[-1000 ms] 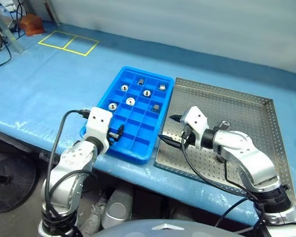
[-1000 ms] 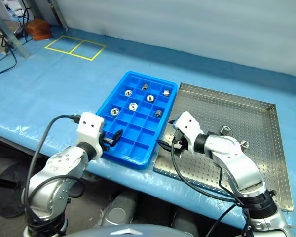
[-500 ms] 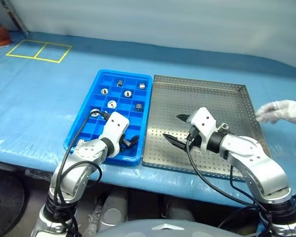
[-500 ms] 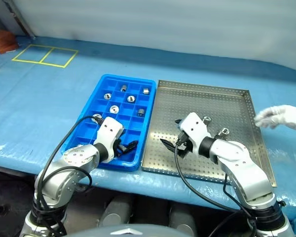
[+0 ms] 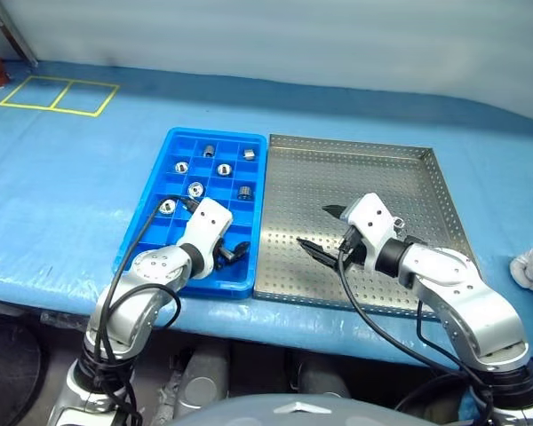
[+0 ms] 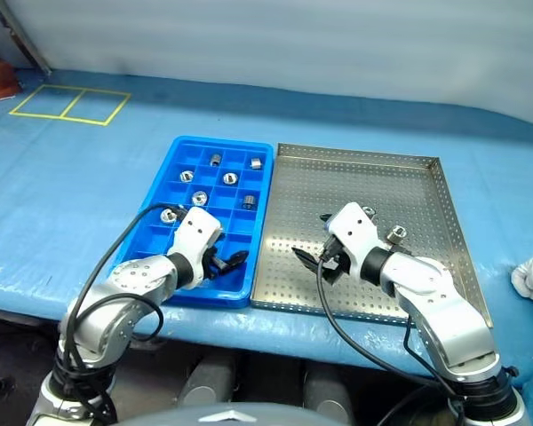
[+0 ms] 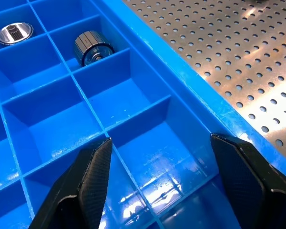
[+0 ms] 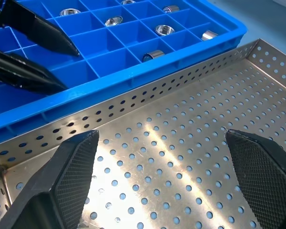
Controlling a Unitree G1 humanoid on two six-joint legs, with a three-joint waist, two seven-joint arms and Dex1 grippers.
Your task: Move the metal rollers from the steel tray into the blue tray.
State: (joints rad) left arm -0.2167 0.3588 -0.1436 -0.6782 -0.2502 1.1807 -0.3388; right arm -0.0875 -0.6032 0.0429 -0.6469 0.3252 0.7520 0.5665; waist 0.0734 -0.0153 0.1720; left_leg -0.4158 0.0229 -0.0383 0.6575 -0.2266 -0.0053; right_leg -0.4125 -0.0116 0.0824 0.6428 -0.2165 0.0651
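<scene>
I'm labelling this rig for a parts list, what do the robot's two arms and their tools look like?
Both arms are silver-grey metal with rounded joint housings and a white wrist block. A black cable loops along each. The left tool and right tool each have two black pointed fingers; the right one's pads are cross-hatched.

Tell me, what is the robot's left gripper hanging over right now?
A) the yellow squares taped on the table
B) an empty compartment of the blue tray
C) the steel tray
B: the left gripper hangs open over a bare compartment at the near end of the blue tray, close to the steel tray.
</scene>
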